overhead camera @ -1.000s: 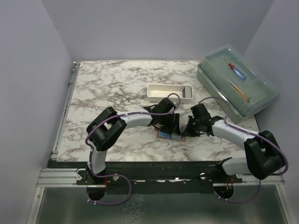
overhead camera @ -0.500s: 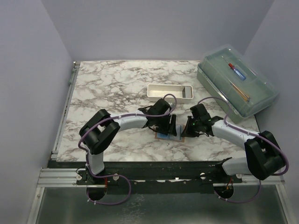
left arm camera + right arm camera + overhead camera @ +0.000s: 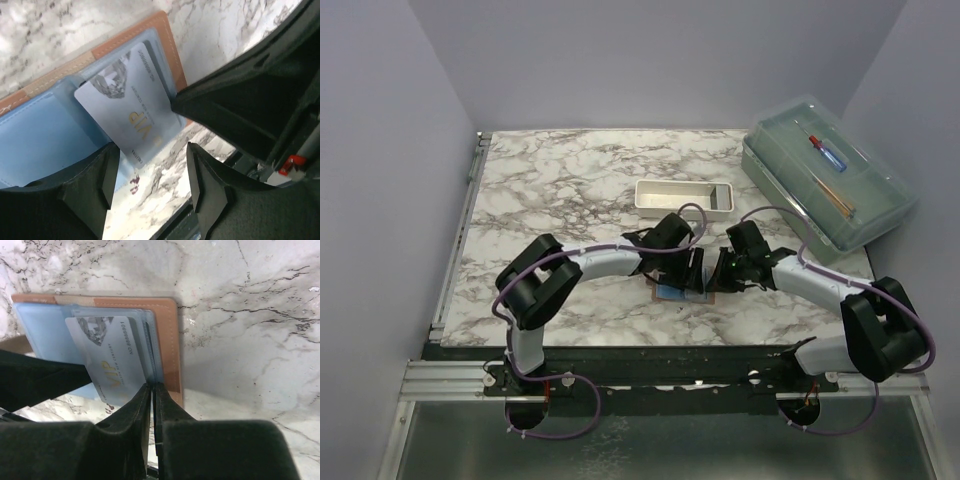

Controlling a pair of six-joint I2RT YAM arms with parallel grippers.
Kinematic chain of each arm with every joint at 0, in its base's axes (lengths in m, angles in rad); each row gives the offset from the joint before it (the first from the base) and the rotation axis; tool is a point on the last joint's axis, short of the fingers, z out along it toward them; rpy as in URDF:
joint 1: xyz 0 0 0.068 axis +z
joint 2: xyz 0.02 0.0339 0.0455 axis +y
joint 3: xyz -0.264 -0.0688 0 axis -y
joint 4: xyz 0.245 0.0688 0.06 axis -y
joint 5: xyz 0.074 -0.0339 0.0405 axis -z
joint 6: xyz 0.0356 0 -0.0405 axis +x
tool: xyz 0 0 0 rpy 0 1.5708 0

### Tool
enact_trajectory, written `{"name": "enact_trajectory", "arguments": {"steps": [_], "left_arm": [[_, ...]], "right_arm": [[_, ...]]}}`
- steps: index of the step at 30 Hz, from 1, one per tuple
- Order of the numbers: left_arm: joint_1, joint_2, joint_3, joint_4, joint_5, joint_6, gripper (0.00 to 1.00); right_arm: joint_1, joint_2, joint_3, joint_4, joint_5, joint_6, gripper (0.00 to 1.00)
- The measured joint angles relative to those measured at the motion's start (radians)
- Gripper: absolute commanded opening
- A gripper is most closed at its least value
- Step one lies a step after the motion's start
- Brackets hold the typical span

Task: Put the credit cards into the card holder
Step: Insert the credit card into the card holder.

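Open holder (image 3: 672, 293) flat on marble table (image 3: 560, 190), near edge, about centre, blue inside up, tan border showing round it (image 3: 167, 340). One pale card (image 3: 132, 107) with gold VIP print on holder's right half, askew to the pocket edges, printed face up. One end of card at the pocket slits, other end about at holder's near edge. How far into a pocket, cannot tell. No other card made out in any view. Left gripper (image 3: 150, 172) low over holder from the left, jaws wide apart, one finger over the blue left panel, the other just beside the card's free end, nothing between them. Touching card or not, cannot tell. Right gripper (image 3: 152, 387) in from the right, tips down at the pocket edge right beside the card, fingers almost together, only a thin slit between. Cannot tell whether pinching that pocket edge or just resting on it. Both grippers close together over holder in top view, left (image 3: 685, 272) and right (image 3: 725, 272) nearly meeting; same closeness from left wrist, with right gripper's black body (image 3: 240, 110) just right of the card. White tray (image 3: 640, 196) farther back on table, behind both grippers, apart from holder. Clear lidded box (image 3: 775, 170) at far right, well apart, red-and-blue tool and thin sticks inside.
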Motion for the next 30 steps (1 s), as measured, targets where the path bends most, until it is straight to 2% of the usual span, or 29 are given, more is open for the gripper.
{"name": "enact_trajectory", "arguments": {"steps": [6, 8, 12, 14, 19, 25, 30], "left_arm": [[0.027, -0.123, -0.09, -0.033, 0.026, -0.001, 0.65], [0.071, -0.206, -0.117, -0.057, 0.044, -0.002, 0.66], [0.161, -0.341, -0.121, -0.095, 0.058, 0.002, 0.78], [0.198, -0.385, -0.121, -0.114, 0.056, 0.011, 0.79], [0.222, -0.37, -0.127, -0.169, 0.039, 0.038, 0.78], [0.222, -0.287, -0.163, -0.211, 0.0, 0.054, 0.65], [0.222, -0.265, -0.194, -0.201, -0.022, 0.05, 0.43]], "right_arm": [[0.0, -0.01, 0.009, -0.016, 0.008, -0.024, 0.32], [0.0, -0.028, 0.01, -0.028, 0.011, -0.035, 0.38], [0.0, -0.06, 0.03, -0.061, 0.026, -0.052, 0.49], [0.0, -0.07, 0.051, -0.075, 0.039, -0.058, 0.56], [-0.008, -0.065, 0.077, -0.081, 0.058, -0.068, 0.64], [-0.047, -0.018, 0.068, -0.031, 0.014, -0.073, 0.69], [-0.068, 0.001, 0.04, 0.041, -0.038, -0.068, 0.7]]}}
